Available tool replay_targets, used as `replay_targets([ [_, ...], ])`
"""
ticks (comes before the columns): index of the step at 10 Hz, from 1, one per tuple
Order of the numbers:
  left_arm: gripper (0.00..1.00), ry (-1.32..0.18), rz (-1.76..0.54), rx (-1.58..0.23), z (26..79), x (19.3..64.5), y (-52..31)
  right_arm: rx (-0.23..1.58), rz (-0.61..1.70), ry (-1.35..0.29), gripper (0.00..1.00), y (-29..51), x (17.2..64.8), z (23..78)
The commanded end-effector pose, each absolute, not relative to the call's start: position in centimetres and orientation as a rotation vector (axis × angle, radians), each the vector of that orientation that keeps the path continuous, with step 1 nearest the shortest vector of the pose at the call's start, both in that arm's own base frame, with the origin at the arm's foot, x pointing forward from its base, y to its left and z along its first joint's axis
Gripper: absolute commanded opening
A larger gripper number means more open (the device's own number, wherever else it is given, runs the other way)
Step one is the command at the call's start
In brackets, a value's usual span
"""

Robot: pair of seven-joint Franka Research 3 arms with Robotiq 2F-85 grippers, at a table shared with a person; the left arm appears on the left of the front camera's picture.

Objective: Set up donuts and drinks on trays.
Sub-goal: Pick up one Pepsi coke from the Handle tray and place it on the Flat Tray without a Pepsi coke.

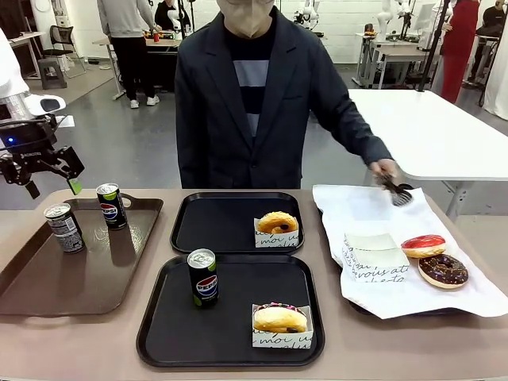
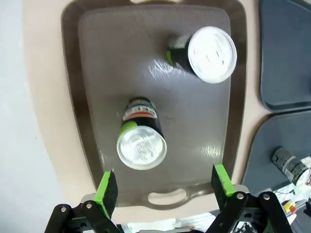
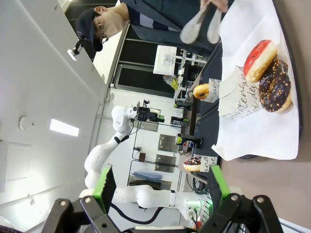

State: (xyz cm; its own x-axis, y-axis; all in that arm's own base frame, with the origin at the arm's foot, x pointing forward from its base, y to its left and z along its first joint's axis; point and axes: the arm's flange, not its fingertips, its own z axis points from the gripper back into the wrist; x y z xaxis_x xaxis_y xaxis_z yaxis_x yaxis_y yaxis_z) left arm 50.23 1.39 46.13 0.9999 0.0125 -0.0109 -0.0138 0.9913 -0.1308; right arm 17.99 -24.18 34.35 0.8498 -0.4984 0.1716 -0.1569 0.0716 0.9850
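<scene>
brown tray (image 1: 95,282) cut by left edge; near donut (image 1: 279,317) half hidden by sleeve (image 1: 282,338) — dark tray (image 1: 361,308), under paper (image 1: 357,208)

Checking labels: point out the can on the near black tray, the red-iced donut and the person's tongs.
can (image 1: 205,286), front view, on its Pepsi logo.
red-iced donut (image 1: 412,244), front view, on the red icing.
tongs (image 1: 399,195), front view, on the dark head end.

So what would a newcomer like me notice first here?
Two black trays mid-table: the near tray holds a Pepsi can and a sleeved donut, the far tray a second donut. At left, the open left end effector hovers above two more cans on a brown tray; at right, a person's hand holds tongs over paper with two loose donuts.
</scene>
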Motion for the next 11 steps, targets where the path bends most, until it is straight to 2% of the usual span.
replay_targets([
  [1,1.00,-0.019,0.035,-0.102,45.2,51.3,1.3,1.511,-0.270,-0.579,1.00,-24.0,18.3,34.3],
  [5,1.00,-0.034,0.086,-0.002,41.3,52.1,-0.4,1.511,-0.270,-0.579,1.00,-24.0,18.3,34.3],
  [11,1.00,0.004,0.056,0.013,39.4,50.9,-0.1,1.511,-0.270,-0.579,1.00,-24.0,18.3,34.3],
])
